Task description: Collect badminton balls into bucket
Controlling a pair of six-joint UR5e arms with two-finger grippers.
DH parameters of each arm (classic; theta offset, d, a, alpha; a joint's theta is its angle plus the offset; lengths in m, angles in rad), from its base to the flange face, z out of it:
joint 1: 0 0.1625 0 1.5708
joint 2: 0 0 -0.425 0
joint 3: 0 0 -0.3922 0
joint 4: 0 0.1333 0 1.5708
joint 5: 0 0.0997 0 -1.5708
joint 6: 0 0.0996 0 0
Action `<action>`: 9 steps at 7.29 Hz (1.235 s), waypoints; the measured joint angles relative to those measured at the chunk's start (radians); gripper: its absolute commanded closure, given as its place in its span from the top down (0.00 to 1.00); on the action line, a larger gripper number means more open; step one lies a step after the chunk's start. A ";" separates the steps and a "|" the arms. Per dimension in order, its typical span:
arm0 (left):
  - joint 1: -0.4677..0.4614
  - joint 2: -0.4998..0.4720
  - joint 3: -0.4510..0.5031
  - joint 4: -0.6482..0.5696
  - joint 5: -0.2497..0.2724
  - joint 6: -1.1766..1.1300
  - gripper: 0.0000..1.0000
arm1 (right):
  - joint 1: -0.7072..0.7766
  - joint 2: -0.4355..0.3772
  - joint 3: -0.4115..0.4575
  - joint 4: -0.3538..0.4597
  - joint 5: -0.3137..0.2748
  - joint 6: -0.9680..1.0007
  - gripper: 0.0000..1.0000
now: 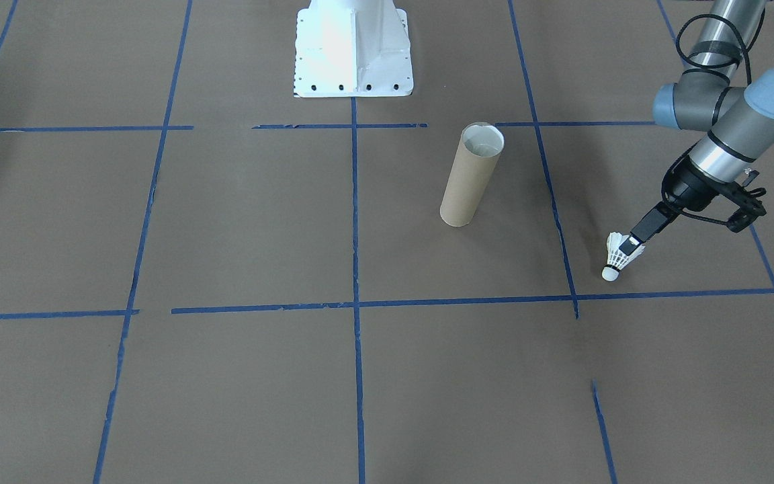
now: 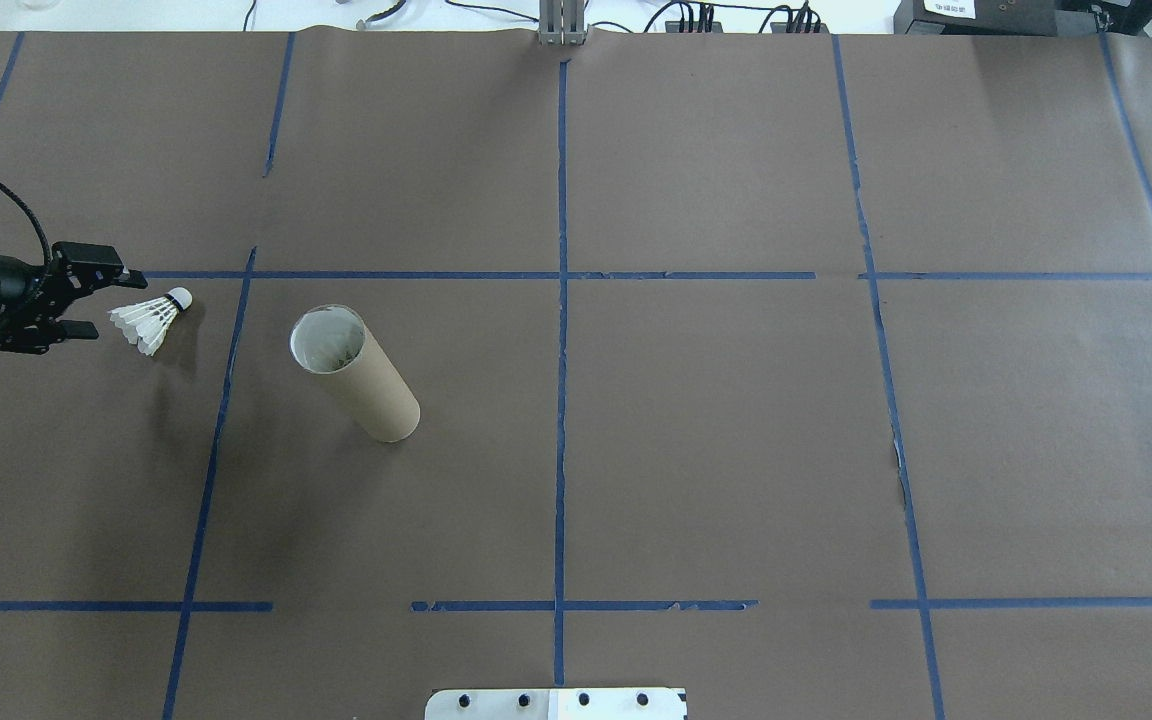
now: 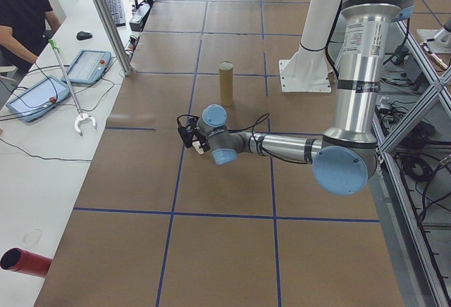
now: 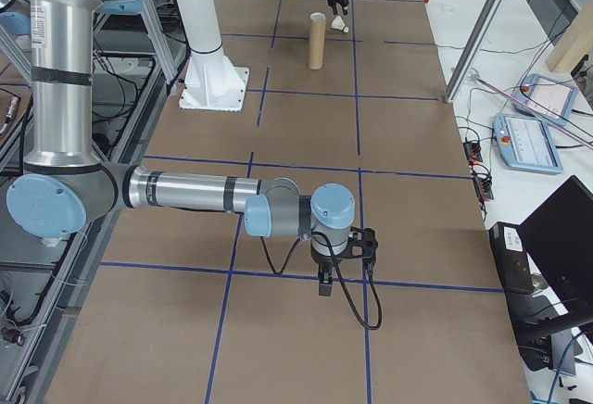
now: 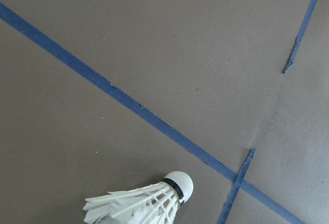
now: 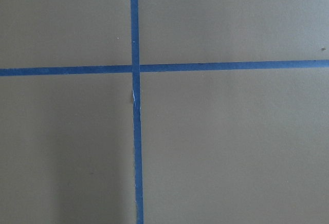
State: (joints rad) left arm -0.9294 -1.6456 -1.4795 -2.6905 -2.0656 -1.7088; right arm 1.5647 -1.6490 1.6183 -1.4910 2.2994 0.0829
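Note:
The badminton ball (image 1: 614, 263), a white feather shuttlecock, is at table level with its cork tip low, far out on my left side (image 2: 151, 318). My left gripper (image 1: 629, 254) comes down steeply onto it, and its narrow fingers look open at the feather skirt. In the left wrist view the badminton ball (image 5: 154, 203) fills the bottom edge and no fingers show. The bucket (image 1: 469, 178), a brown cardboard tube, stands upright a short way toward the middle (image 2: 361, 375). My right gripper (image 4: 324, 288) hangs just above the table far from both. I cannot tell whether it is open or shut.
The white metal base (image 1: 353, 74) stands behind the bucket on the robot's side. Blue tape lines (image 2: 561, 300) grid the brown table cover. A person (image 3: 25, 4) sits at a side table with tablets beyond the far edge.

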 measured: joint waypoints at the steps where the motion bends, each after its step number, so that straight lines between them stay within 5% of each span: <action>1: 0.005 -0.002 0.007 0.000 0.002 -0.001 1.00 | 0.000 0.000 0.000 0.000 0.000 0.000 1.00; 3: 0.013 -0.003 0.022 0.000 0.002 0.000 0.94 | 0.000 0.000 0.000 0.000 0.000 0.000 1.00; 5: 0.016 -0.003 0.027 0.001 0.001 -0.001 0.57 | 0.000 0.000 0.000 0.000 0.000 0.000 1.00; 7: 0.017 0.002 0.026 -0.003 -0.003 -0.002 0.09 | 0.000 0.000 0.000 0.000 0.000 0.000 1.00; 9: 0.015 0.011 0.023 -0.033 -0.007 -0.001 0.00 | 0.000 0.000 0.000 0.000 0.000 0.000 1.00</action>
State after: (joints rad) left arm -0.9142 -1.6346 -1.4564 -2.7231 -2.0721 -1.7098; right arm 1.5647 -1.6490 1.6184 -1.4910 2.2994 0.0829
